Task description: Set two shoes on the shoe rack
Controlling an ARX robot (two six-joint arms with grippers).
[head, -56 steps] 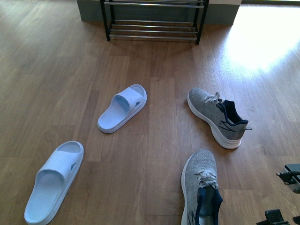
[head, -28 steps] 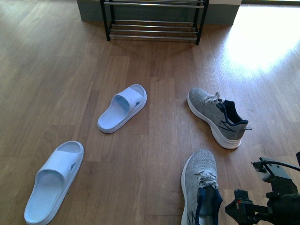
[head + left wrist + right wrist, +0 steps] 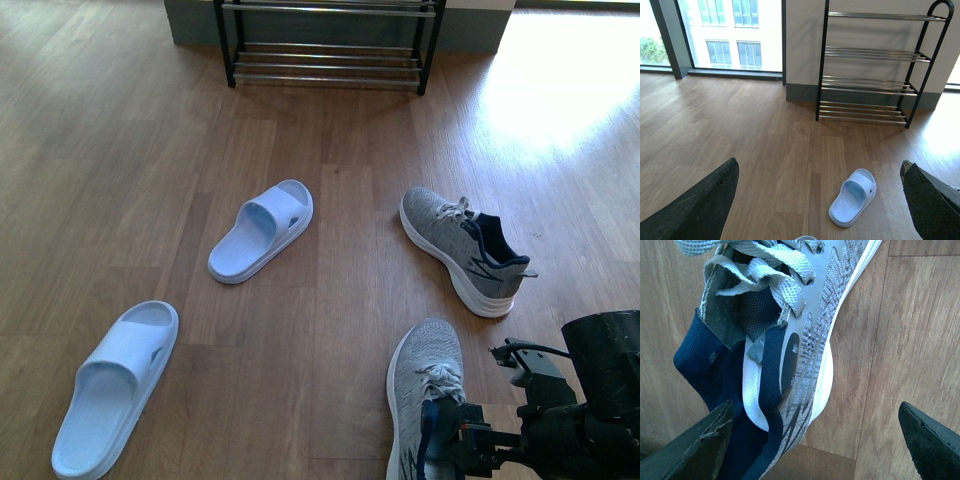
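Grey knit, judged soft and light, was framed between the wide-apart fingers of the right gripper, poised over the near sneaker on the wood floor. Its navy-lined heel collar was judged the best hold; the thick white sole looked stiffer. The far sneaker lay just beyond, w/ the shoe rack well apart. The left gripper was spread too, empty.

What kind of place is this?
Probably a room in a home or apartment, perhaps near the entrance: a shoe rack stands against the wall, sneakers and slides lie on the wood-look floor, and tall windows face another building.
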